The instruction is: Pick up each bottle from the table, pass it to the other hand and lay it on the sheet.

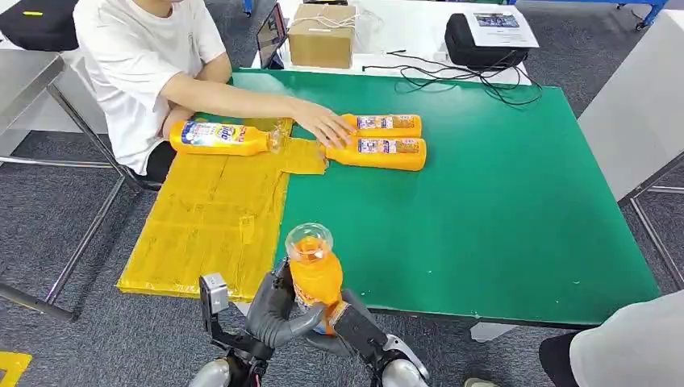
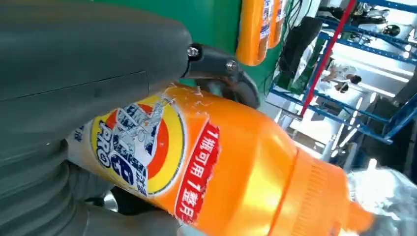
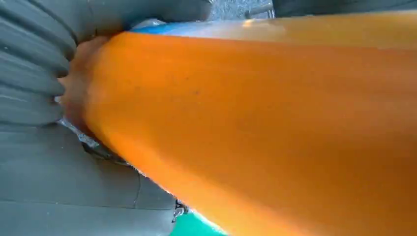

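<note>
At the six o'clock edge of the green surface [image 1: 500, 210], both robot hands are closed around one upright orange bottle [image 1: 314, 270], its clear cap pointing up toward the camera. The left hand [image 1: 274, 310] wraps the bottle's body from the nine o'clock side, and the right hand [image 1: 351, 322] clasps its lower part from the four o'clock side. In the left wrist view the grey thumb and fingers [image 2: 88, 64] press against the bottle's label [image 2: 142, 147], which carries a round blue, yellow and red emblem and a red strip with white characters. In the right wrist view the ribbed grey hand [image 3: 34, 69] lies tight against the bottle's orange wall [image 3: 255, 128].

The yellow sheet [image 1: 210, 226] covers the nine o'clock part of the surface and hangs over its edge. One orange bottle [image 1: 219, 137] lies on its side at the sheet's twelve o'clock end. Two more orange bottles [image 1: 379, 143] lie side by side, touching, on the green just past the sheet's three o'clock border. A person in a white shirt [image 1: 137, 56] sits at ten o'clock, with a hand [image 1: 324, 126] resting on the caps of the pair. A cardboard box [image 1: 323, 36] and a black bag [image 1: 484, 36] stand at twelve o'clock.
</note>
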Controlling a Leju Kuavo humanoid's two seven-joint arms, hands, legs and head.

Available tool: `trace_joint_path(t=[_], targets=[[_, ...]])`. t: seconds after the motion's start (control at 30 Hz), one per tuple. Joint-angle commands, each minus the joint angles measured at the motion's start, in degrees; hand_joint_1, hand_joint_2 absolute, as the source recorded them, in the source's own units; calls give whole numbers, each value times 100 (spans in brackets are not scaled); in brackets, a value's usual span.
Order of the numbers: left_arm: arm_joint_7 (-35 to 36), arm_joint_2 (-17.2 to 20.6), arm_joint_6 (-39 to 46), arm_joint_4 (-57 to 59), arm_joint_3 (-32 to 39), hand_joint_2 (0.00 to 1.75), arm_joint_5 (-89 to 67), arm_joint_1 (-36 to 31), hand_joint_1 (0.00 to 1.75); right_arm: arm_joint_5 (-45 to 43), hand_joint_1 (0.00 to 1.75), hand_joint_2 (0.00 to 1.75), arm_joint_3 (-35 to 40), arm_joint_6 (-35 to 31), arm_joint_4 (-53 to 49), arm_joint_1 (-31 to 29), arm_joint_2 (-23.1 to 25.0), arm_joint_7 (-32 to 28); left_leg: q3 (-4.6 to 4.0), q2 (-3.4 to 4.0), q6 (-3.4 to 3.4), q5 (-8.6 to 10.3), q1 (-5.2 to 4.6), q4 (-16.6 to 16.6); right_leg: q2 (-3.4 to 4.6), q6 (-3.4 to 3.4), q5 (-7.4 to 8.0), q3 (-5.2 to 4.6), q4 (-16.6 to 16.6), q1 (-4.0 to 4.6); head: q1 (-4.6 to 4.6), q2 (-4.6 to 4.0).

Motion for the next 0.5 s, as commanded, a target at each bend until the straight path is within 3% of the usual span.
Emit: trace_joint_path(t=[0.03, 0.2, 0.5], targets=[[22, 109, 257, 153, -65, 175, -206, -22, 175, -300, 0, 0, -79, -279, -305, 4, 326, -100, 21, 5, -11, -13, 8, 1, 18, -12, -9, 15, 2, 6, 0, 0], [-24, 139, 1496, 216, -255, 175, -1696, -94, 175, -574, 0, 0, -308, -500, -980, 179, 313, 77, 6, -5, -6, -3, 5, 0, 4, -7, -4, 3, -1, 5, 2, 0], [100, 79, 1469, 295, -99, 175, -1324, -76, 175, -477, 0, 0, -256, -778, -1022, 231, 316, -48, 22, 0, -12, -12, 6, 0, 15, -13, -9, 19, 1, 4, 0, 0]])
